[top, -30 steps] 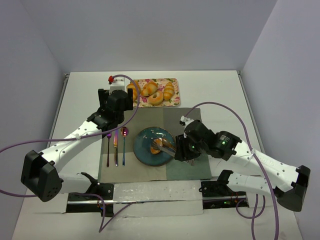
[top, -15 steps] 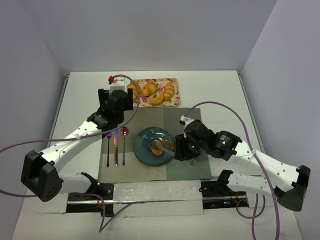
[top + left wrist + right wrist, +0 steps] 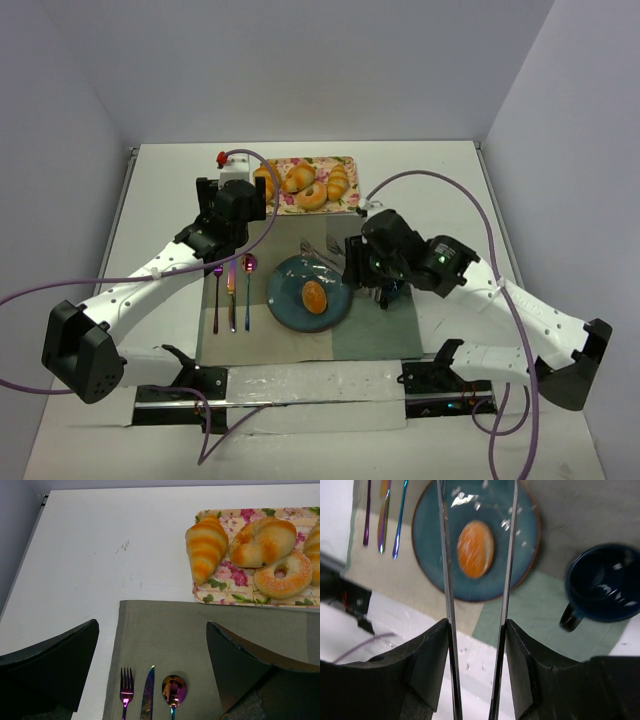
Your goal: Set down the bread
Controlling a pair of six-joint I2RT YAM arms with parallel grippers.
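Note:
The bread [image 3: 314, 296] is a small golden-orange oval bun lying free near the middle of the blue plate [image 3: 283, 303]. In the right wrist view the bread [image 3: 475, 549] shows between the two spread blades of the metal tongs [image 3: 445, 555], on the plate [image 3: 427, 555]. My right gripper [image 3: 352, 262] is shut on the tongs [image 3: 322, 250] and holds them above the plate's far side, clear of the bread. Its fingers [image 3: 432, 655] press the blades from both sides. My left gripper [image 3: 238, 205] is open and empty, above the placemat's far left corner.
A flowered tray [image 3: 346, 206] with ridged rolls and a sugared doughnut [image 3: 282, 575] stands at the back. Fork, knife and spoon [image 3: 232, 290] lie left of the plate. A dark blue mug [image 3: 605, 582] stands right of the plate, under my right arm.
The tongs held the bread on the plate; now they are apart and lifted back toward the far side, and the bread lies free. The left arm has not moved.

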